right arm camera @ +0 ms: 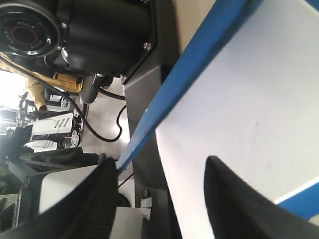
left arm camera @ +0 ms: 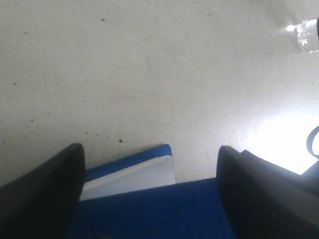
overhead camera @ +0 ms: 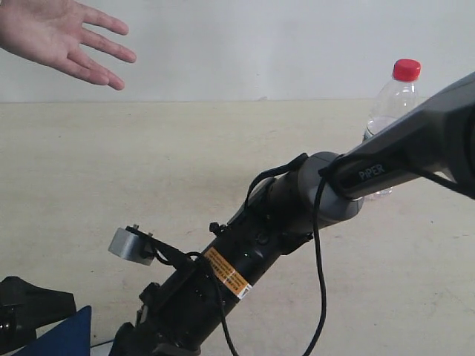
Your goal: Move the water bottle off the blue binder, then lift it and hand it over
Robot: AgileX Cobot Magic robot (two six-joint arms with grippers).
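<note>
The water bottle stands upright on the table, far back on the right of the exterior view. Its red cap is on top and its lower part is hidden behind the right arm. The bottle is clear plastic, and how much it holds cannot be made out. It is well apart from the blue binder, of which only one corner shows at the lower left edge of that view. In the left wrist view the bottle is a bright speck at the frame's edge, on bare table.

The left tool has its two dark fingers spread wide, gripping nothing. The binder fills the space under and between them, with a pale sheet or inner face showing beneath a blue cover corner.

The right arm reaches down across the middle to the lower left of the exterior view, near the binder's corner. The right tool also has its fingers standing apart. The binder's blue edge runs slantwise into the gap, and its white face lies behind one finger. The fingers do not look closed on it.

A person's hand is held open, palm showing, at the upper left, above the table and far from both bottle and binder.
</note>
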